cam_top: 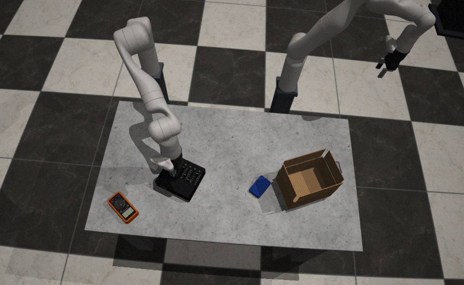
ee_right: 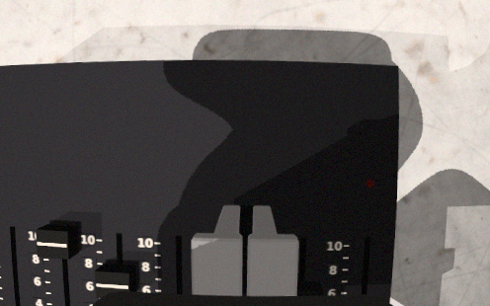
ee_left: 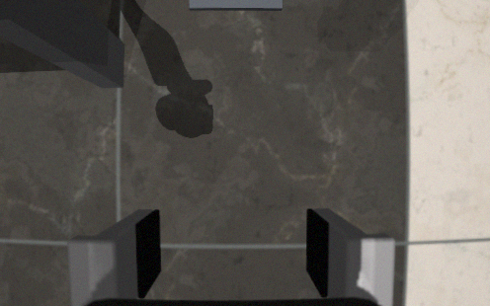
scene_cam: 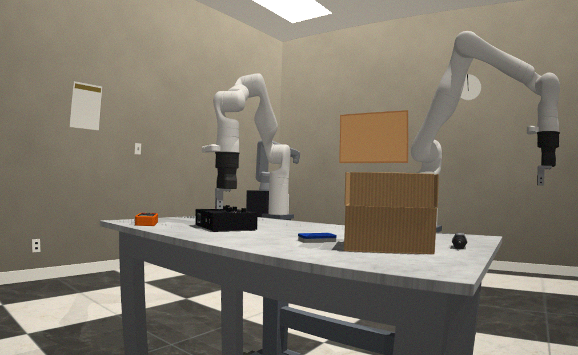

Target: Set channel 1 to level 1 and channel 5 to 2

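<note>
Right wrist view: the right end effector (cam_top: 173,173) (scene_cam: 219,206) (ee_right: 246,236) is clenched on nothing, above the lighting desk (cam_top: 182,188) (scene_cam: 235,221) (ee_right: 87,148). The desk lies flat, askew on the table (cam_top: 223,219) (scene_cam: 278,243); its scales' 10 ends point toward the multimeter's (cam_top: 123,208) (scene_cam: 146,219) side. Which axis is longer, I cannot tell. Well apart, off the table, hangs the left end effector (cam_top: 379,70) (scene_cam: 541,182) (ee_left: 233,241), released.

Your black, boxy lighting console (cam_top: 187,189) (scene_cam: 235,221) (ee_right: 72,148) lies flat on the desk (cam_top: 226,219) (scene_cam: 260,247), askew to its edges, nearer the short edge at left in the top view. You can see one fader cap (ee_right: 53,243) near 10, another (ee_right: 114,282) around 6; channel numbers are unreadable.
</note>
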`<action>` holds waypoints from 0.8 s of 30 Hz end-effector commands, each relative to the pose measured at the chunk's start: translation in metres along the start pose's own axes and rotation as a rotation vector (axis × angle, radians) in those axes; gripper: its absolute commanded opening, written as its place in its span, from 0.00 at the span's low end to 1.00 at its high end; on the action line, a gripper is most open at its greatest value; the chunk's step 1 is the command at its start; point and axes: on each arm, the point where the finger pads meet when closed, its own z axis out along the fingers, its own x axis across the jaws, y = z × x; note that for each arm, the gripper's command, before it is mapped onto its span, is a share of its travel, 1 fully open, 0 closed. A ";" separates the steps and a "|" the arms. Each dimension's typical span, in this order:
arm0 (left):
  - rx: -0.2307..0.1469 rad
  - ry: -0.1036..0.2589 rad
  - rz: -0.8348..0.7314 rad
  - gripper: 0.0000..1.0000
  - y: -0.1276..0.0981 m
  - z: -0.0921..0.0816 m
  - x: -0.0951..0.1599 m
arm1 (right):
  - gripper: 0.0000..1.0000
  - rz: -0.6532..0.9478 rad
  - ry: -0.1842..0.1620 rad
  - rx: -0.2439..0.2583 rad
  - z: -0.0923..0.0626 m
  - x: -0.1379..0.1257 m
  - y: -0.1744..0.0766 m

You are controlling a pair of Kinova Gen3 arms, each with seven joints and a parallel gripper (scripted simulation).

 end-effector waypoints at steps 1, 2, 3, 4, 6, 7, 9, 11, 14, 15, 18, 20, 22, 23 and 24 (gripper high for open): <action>-0.012 -0.004 0.007 1.00 0.003 -0.001 0.000 | 0.00 0.003 -0.003 0.009 -0.003 -0.001 0.001; -0.012 -0.004 0.007 1.00 0.003 -0.001 0.000 | 0.00 0.003 -0.003 0.009 -0.003 -0.001 0.001; -0.012 -0.004 0.007 1.00 0.003 -0.001 0.000 | 0.00 0.003 -0.003 0.009 -0.003 -0.001 0.002; -0.012 -0.004 0.007 1.00 0.003 -0.001 0.000 | 0.00 0.003 -0.003 0.009 -0.003 -0.001 0.002; -0.012 -0.004 0.007 1.00 0.003 -0.001 0.000 | 0.00 0.003 -0.003 0.009 -0.003 -0.001 0.004; -0.012 -0.004 0.007 1.00 0.003 -0.001 0.000 | 0.00 0.003 -0.003 0.009 -0.003 -0.001 0.004; -0.012 -0.004 0.007 1.00 0.003 -0.001 0.000 | 0.00 0.003 -0.003 0.009 -0.003 -0.001 0.005; -0.012 -0.004 0.007 1.00 0.003 -0.001 0.000 | 0.00 0.003 -0.003 0.009 -0.003 -0.001 0.007; -0.012 -0.004 0.007 1.00 0.003 -0.001 0.000 | 0.00 0.003 -0.003 0.009 -0.003 -0.001 0.007; -0.012 -0.004 0.007 1.00 0.003 -0.001 0.000 | 0.00 0.003 -0.003 0.009 -0.003 -0.001 0.008; -0.012 -0.004 0.007 1.00 0.003 -0.001 0.000 | 0.00 0.003 -0.003 0.009 -0.003 -0.001 0.010; -0.012 -0.004 0.007 1.00 0.003 -0.001 0.000 | 0.00 0.003 -0.003 0.009 -0.003 -0.001 0.011; -0.012 -0.004 0.007 1.00 0.003 -0.001 0.000 | 0.00 0.003 -0.003 0.009 -0.003 -0.001 0.012; -0.012 -0.004 0.007 1.00 0.003 -0.001 0.000 | 0.00 0.003 -0.003 0.009 -0.003 -0.001 0.013; -0.012 -0.004 0.007 1.00 0.003 -0.001 0.000 | 0.00 0.003 -0.003 0.009 -0.003 -0.001 0.013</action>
